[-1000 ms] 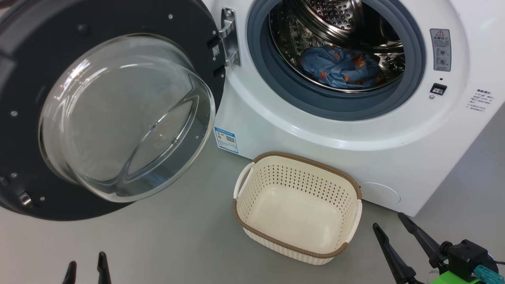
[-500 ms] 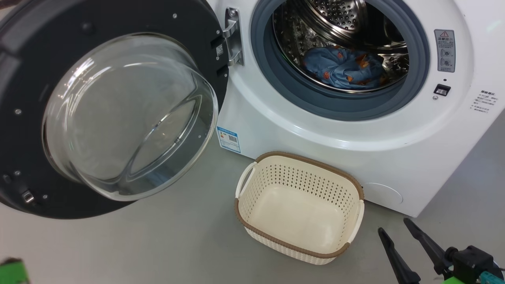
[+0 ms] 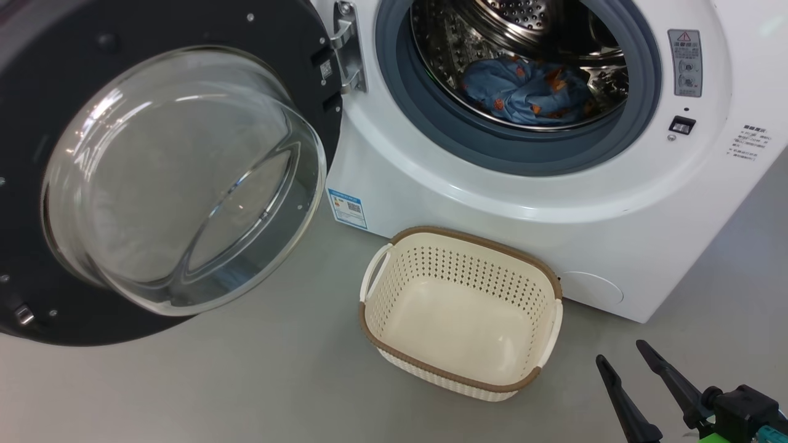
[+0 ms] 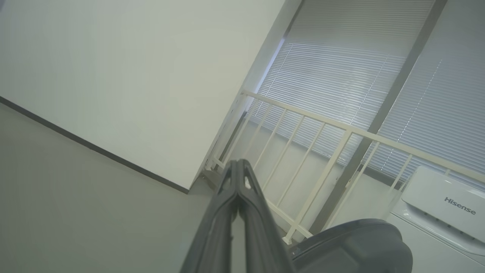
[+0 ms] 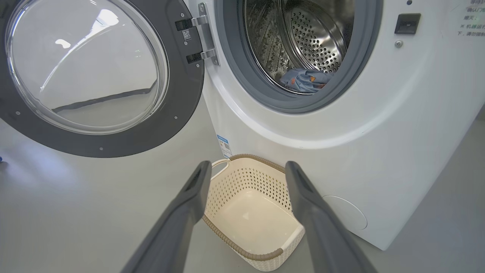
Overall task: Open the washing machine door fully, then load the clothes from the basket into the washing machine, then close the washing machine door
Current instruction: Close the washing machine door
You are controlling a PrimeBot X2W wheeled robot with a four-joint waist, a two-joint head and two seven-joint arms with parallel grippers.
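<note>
The washing machine door (image 3: 184,27) stands wide open at 9 o'clock of the head view, and the clothes (image 3: 523,92), blue with orange figures, lie low in the drum (image 3: 523,12) of the washing machine (image 3: 492,203) at 1 o'clock. The basket (image 3: 468,237) sits empty on the floor (image 3: 246,381) at 6 o'clock, just in front of the machine. The right hand (image 3: 620,351) at 5 o'clock is released, fingers apart and grasping nothing; the left hand (image 4: 238,167) is clenched, fingers pressed together on nothing.
</note>
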